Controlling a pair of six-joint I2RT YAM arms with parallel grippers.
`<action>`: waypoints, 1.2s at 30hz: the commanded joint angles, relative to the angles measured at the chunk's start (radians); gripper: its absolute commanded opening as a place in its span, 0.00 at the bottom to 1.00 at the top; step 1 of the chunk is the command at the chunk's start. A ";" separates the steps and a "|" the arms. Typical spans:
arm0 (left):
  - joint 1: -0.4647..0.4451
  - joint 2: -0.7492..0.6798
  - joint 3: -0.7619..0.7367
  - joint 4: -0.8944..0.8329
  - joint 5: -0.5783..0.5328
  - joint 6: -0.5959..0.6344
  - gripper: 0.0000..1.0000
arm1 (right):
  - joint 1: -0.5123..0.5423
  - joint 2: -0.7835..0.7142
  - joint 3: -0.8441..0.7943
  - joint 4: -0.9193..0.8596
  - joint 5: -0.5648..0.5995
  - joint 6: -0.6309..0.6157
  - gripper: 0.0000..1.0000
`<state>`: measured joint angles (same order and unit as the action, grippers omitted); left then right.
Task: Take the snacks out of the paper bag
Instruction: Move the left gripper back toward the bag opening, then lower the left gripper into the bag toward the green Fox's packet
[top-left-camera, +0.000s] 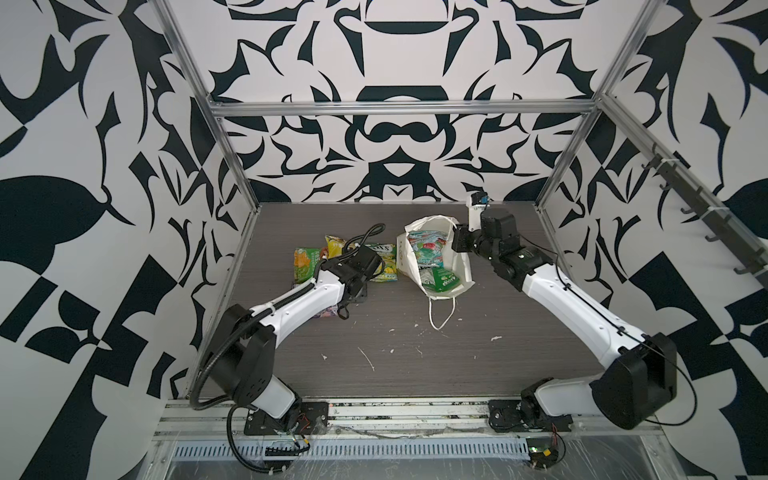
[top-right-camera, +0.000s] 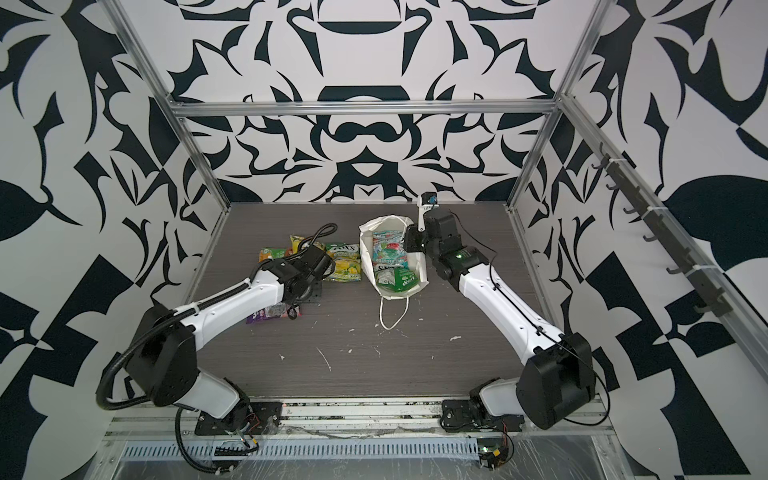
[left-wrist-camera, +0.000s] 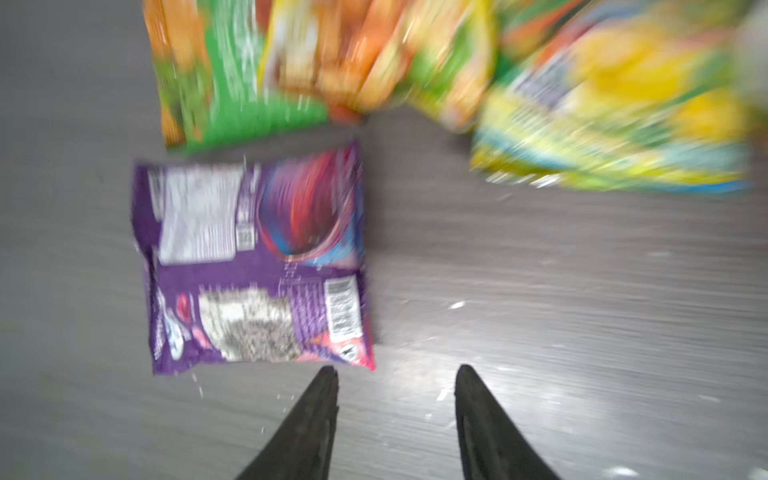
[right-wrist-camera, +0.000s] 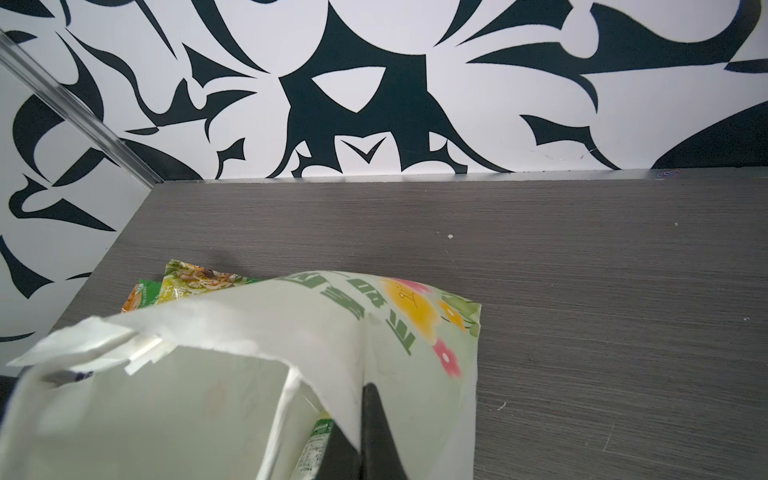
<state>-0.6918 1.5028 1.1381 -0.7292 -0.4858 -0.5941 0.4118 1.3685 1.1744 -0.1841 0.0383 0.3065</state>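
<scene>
The right gripper (right-wrist-camera: 360, 409) is clamped on the wall of the paper bag (right-wrist-camera: 232, 328), with the teal-red packet (top-left-camera: 428, 247) and green packet (top-left-camera: 442, 279) inside beside it, while the left gripper (left-wrist-camera: 395, 370) stands apart and empty, with the purple packet (left-wrist-camera: 257, 266) just beyond its tips.

Black-and-white patterned walls (top-left-camera: 395, 62) fill the top and both sides of both top views, edged by an aluminium frame (top-left-camera: 399, 109). A grey wood-grain tabletop (top-left-camera: 415, 365) flecked with white lies at lower centre. A dark hook rail (top-left-camera: 715, 217) runs along the right.
</scene>
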 joint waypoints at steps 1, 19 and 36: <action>-0.055 -0.099 0.060 0.107 -0.043 0.155 0.46 | -0.004 -0.030 -0.024 -0.010 0.002 -0.037 0.00; -0.270 -0.177 -0.098 0.566 0.274 0.561 0.46 | 0.018 -0.143 -0.055 -0.203 -0.120 -0.134 0.00; -0.366 0.090 0.047 0.620 0.328 0.928 0.49 | 0.033 -0.203 -0.102 -0.180 -0.144 -0.033 0.00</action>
<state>-1.0580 1.5723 1.1706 -0.1497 -0.1757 0.2234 0.4393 1.1904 1.0786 -0.3859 -0.1074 0.2497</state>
